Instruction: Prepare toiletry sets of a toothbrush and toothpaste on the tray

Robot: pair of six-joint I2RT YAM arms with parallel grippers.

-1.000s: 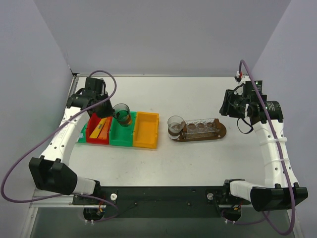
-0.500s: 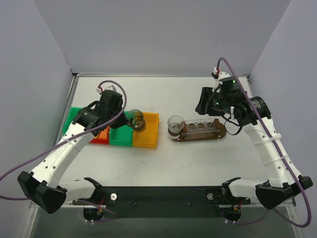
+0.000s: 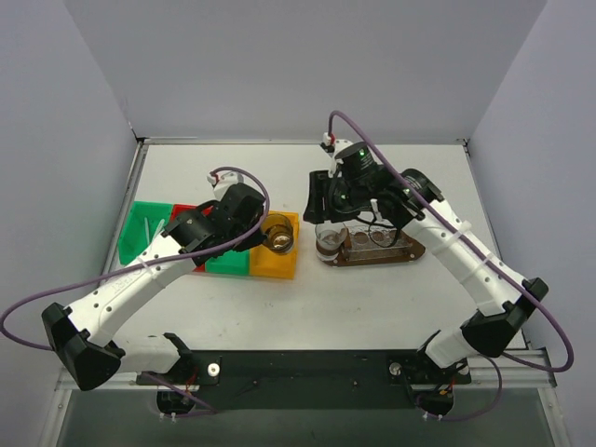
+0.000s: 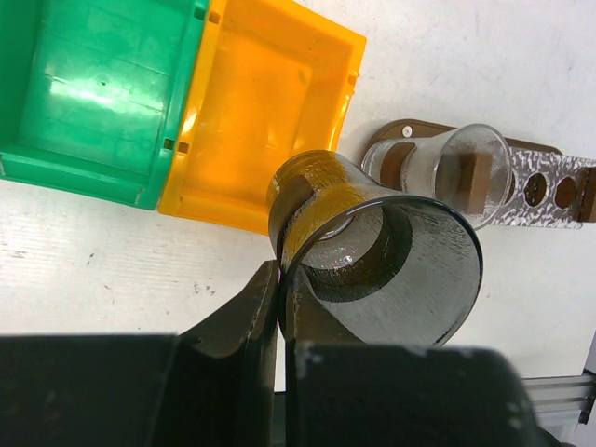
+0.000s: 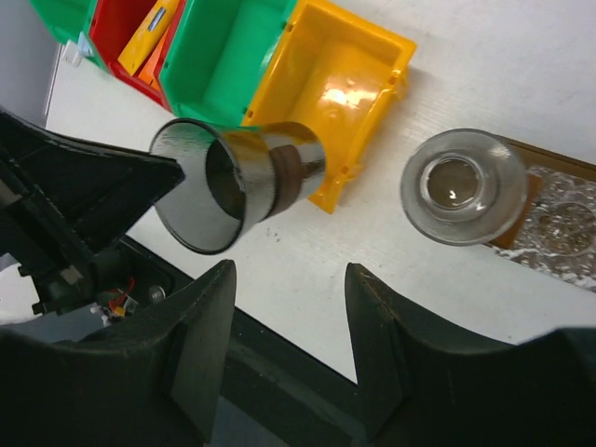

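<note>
**Figure. Bringing a second cup toward the tray.** Nearest the bases, the left gripper (image 4: 282, 289) is pinching the wall of a clear, dark-tinted glass cup (image 4: 377, 251). The cup is lying tilted on its side above the far right corner of the yellow rectangular plastic bin (image 3: 270, 261). Beside that bin, the middle green plastic bin (image 4: 84, 93) is showing nothing inside. The red plastic bin (image 5: 126, 47) is holding the small orange-yellow toothpaste tubes (image 5: 149, 37). In the leftmost green bin (image 3: 140, 237) the thin white toothbrushes (image 3: 148, 229) are lying.

To the right, the long dark-brown wooden tray (image 3: 414, 250) is carrying a clear plastic holder with round wells (image 3: 372, 237). An upright clear glass cup (image 5: 463, 186) is standing at the tray's left end. The right gripper (image 5: 289, 307) is hovering above that end, its fingers spread and holding nothing.

No toothbrush or tube is on the tray yet. The step in hand appears to be passing the held cup to the right gripper. Doing it well probably means:
- lifting the cup clear of the yellow bin's wall;
- holding it steady during the pass;
- passing it over without touching the standing cup;
- closing the right gripper on the cup before the left lets go.
</note>
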